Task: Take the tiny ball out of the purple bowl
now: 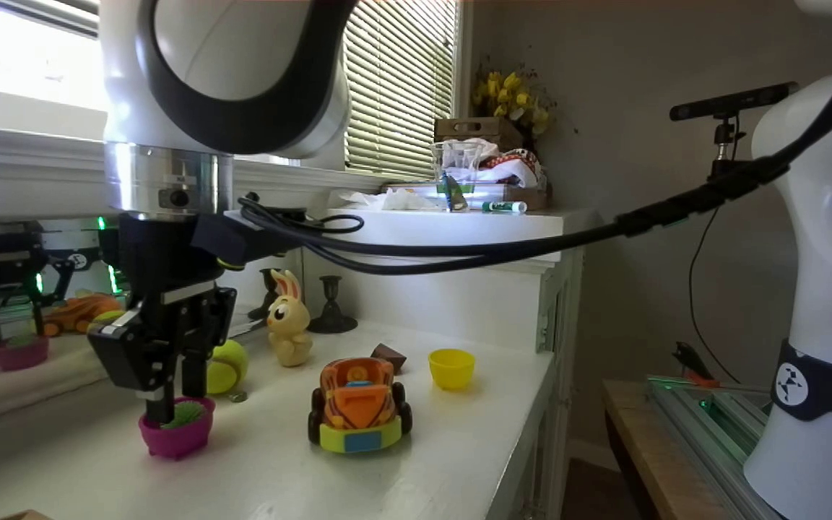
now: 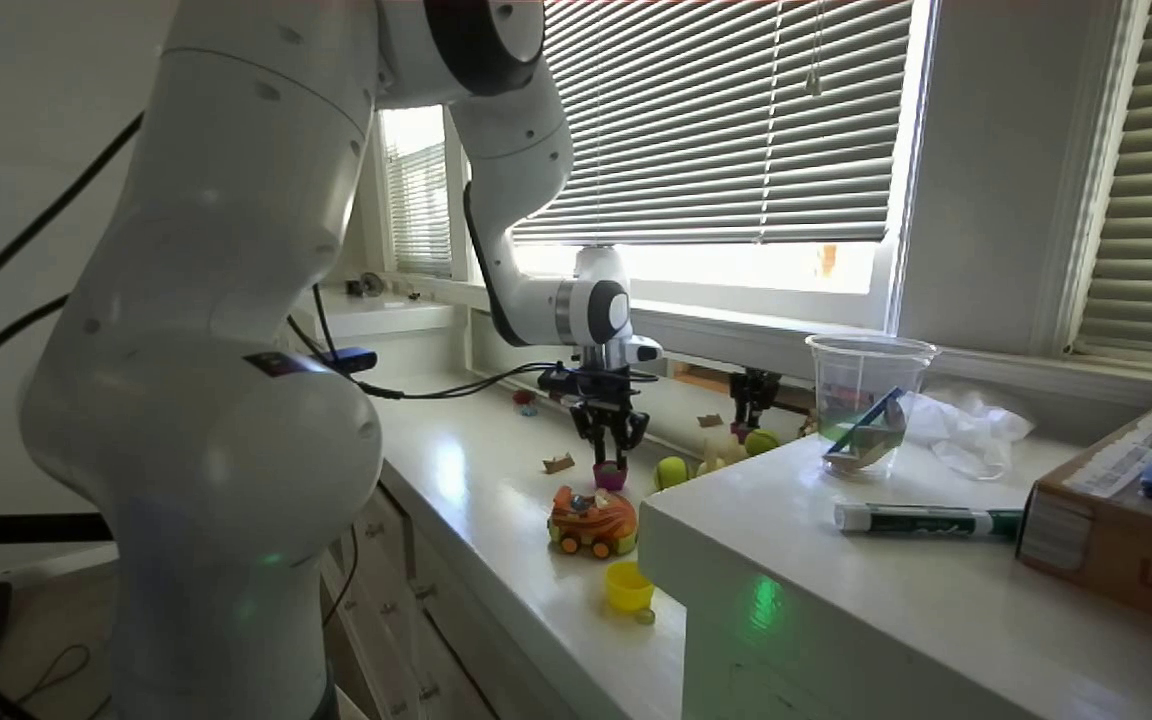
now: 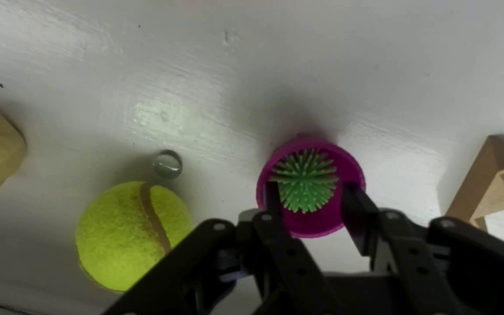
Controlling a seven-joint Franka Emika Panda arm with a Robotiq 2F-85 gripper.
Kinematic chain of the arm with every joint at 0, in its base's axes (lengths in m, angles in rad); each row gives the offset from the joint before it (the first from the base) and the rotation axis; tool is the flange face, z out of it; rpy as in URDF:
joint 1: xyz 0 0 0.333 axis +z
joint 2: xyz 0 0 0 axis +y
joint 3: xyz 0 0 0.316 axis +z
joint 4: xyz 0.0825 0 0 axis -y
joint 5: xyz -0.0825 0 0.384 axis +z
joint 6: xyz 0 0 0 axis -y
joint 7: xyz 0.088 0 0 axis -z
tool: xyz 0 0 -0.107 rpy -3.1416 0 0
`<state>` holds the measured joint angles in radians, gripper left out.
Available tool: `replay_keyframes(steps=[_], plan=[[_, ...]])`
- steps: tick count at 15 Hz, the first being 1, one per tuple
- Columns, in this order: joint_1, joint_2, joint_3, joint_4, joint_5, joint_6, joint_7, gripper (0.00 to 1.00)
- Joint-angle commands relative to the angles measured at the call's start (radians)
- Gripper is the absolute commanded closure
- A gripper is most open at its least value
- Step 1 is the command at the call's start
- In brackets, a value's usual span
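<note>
The exterior views look along the counter [image 1: 271, 469] from opposite directions. In an exterior view, nearer the purple bowl [image 1: 174, 442], the base column [image 1: 820, 303] stands at three o'clock; in an exterior view a ledge [image 2: 896, 590] looms at four, the arm [image 2: 196, 300] at nine. Close and down-facing, the wrist view shares the bowl with both.
</note>
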<state>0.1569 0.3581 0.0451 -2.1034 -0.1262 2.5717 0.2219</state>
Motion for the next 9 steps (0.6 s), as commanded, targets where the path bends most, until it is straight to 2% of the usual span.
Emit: replay_keyframes(steps=[1,4,5,9], plan=[[0.016,0.019,-0.017,0.022,-0.023,0.006,0.003,0.74],[0.017,0.020,-0.019,0.022,-0.024,0.005,0.003,0.91],[0.017,0.020,-0.021,0.022,-0.024,0.006,0.004,1.00],[0.020,0.019,-0.021,0.022,-0.026,0.003,0.004,0.99]])
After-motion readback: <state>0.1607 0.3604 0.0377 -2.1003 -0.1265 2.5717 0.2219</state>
